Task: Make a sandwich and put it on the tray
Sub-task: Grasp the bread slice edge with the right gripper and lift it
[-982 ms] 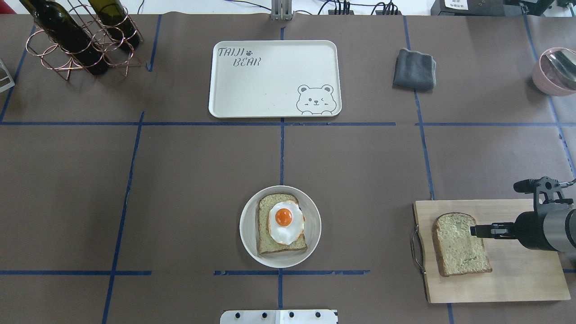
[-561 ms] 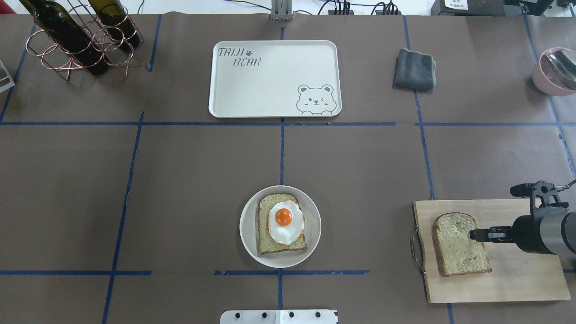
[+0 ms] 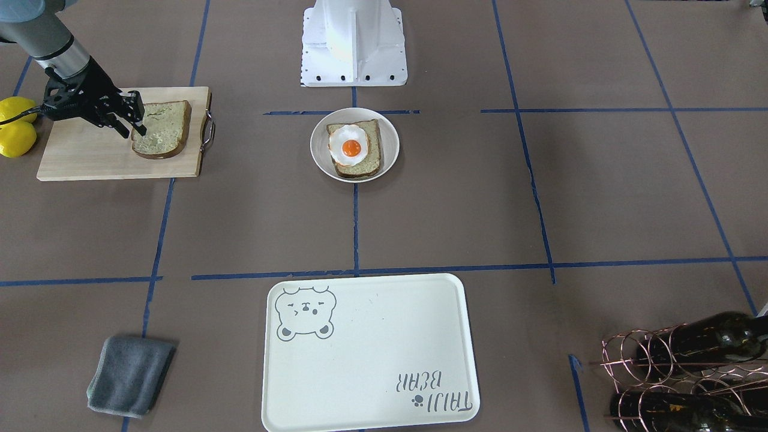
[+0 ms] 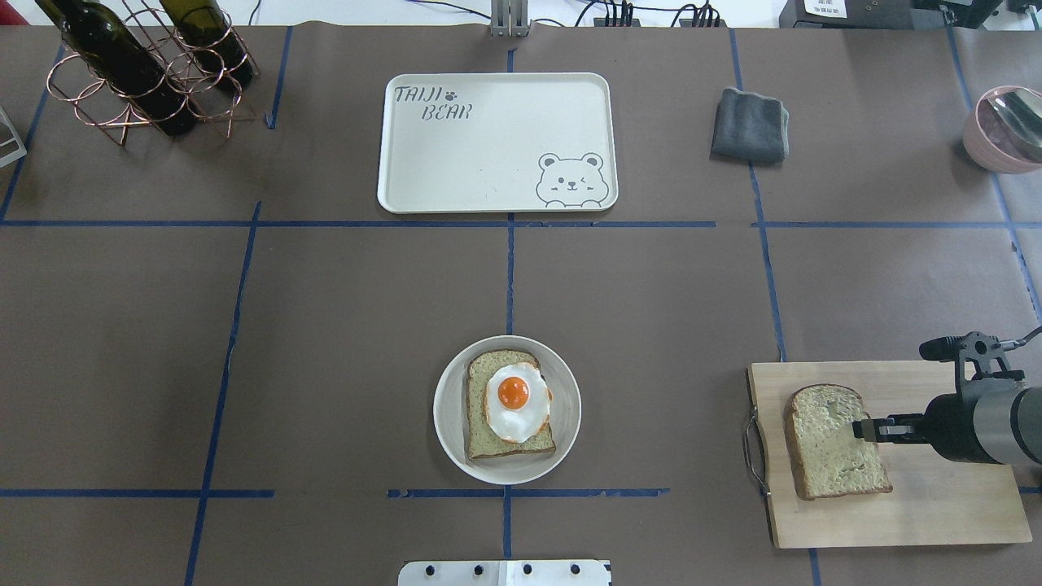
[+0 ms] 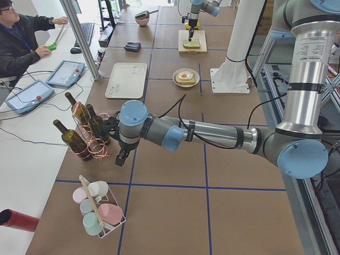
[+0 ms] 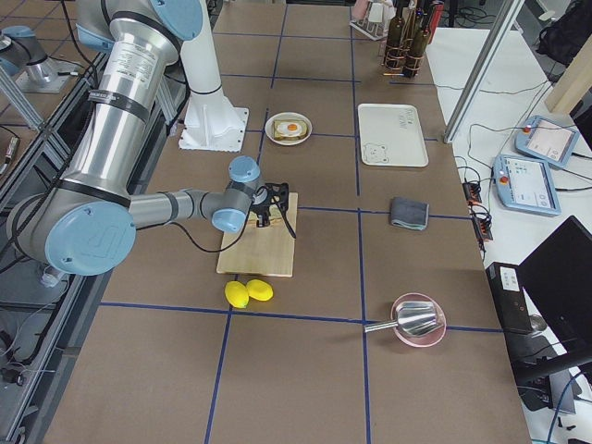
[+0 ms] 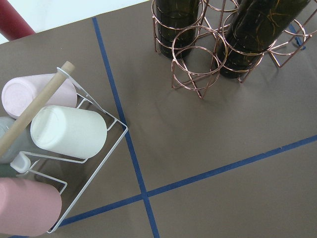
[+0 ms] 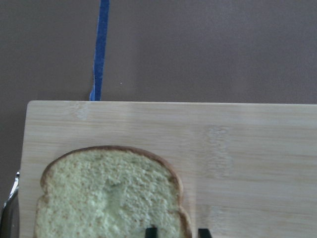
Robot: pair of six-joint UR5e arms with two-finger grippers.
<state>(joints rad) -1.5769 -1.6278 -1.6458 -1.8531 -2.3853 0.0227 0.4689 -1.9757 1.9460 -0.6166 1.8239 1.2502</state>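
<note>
Right now the right claw (image 4: 859, 429) hangs low over the light wooden cutting board (image 4: 936, 505). Its black fingers stand a narrow gap apart and astride one crust edge of the loose square, brown-crusted bread slice (image 4: 826, 448). In the wrist view one fingertip (image 8: 151, 231) is over the pale greenish crumb and the other over bare wood. It grips nothing, and I cannot tell whether it touches the bread.

The second slice (image 4: 480, 435), with the white fried egg (image 4: 515, 404) on top, lies on the small round white plate (image 4: 450, 443) at mid-counter (image 4: 342, 325). The large cream-white bear-face tray (image 4: 488, 155) sits well beyond, with none of the sandwich on it.

The left claw (image 5: 121, 158) is far off beside the copper wire bottle rack (image 5: 87, 143), and it hangs there, but I cannot tell how its fingers stand.

The step in hand looks like picking up the top slice. Next, the fingers likely need to pinch the crust and lift without folding the bread. Then they carry it to the plate and lay it squarely over the egg.
</note>
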